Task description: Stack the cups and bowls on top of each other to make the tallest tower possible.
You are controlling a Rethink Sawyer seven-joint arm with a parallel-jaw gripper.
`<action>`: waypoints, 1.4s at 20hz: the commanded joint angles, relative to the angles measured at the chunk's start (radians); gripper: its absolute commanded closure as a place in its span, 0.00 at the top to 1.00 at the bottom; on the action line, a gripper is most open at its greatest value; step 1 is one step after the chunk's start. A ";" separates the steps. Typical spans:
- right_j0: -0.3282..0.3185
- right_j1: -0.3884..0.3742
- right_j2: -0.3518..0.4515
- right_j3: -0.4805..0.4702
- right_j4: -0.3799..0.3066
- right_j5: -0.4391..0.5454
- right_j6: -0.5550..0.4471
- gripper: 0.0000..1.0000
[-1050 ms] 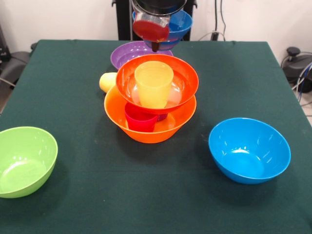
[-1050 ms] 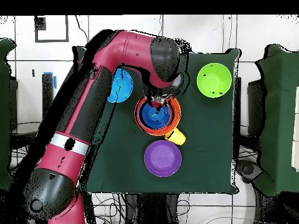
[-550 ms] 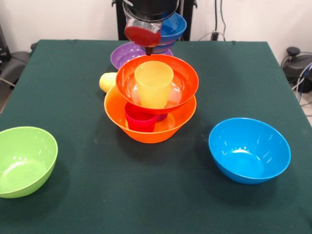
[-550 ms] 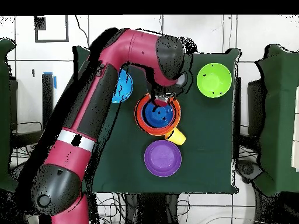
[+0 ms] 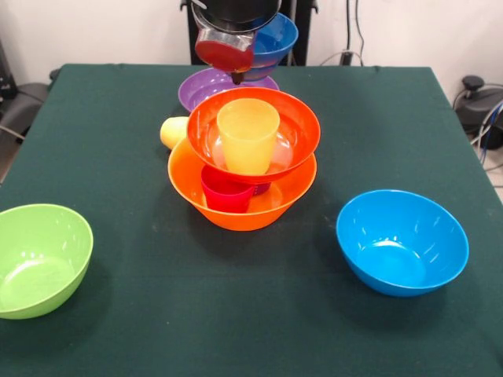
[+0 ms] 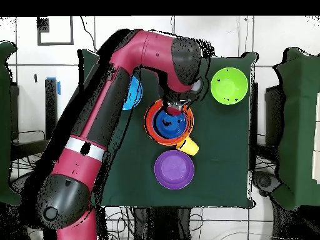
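1. While the tower (image 5: 242,206) of a glossy red-orange plastic bowl (image 5: 299,129) and an orange-yellow plastic tumbler (image 5: 247,135) stands at frame centre, the gripper (image 5: 236,59) hangs above it at top centre, clamped on a small dark blue plastic bowl (image 5: 277,38).
2. The step appears to be carrying; the next move calls for lowering the bowl squarely onto the tumbler.
3. The gripper's upper part is cut off at the top edge.
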 commanded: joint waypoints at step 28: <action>-0.061 0.061 0.049 -0.185 0.145 -0.047 0.183 0.00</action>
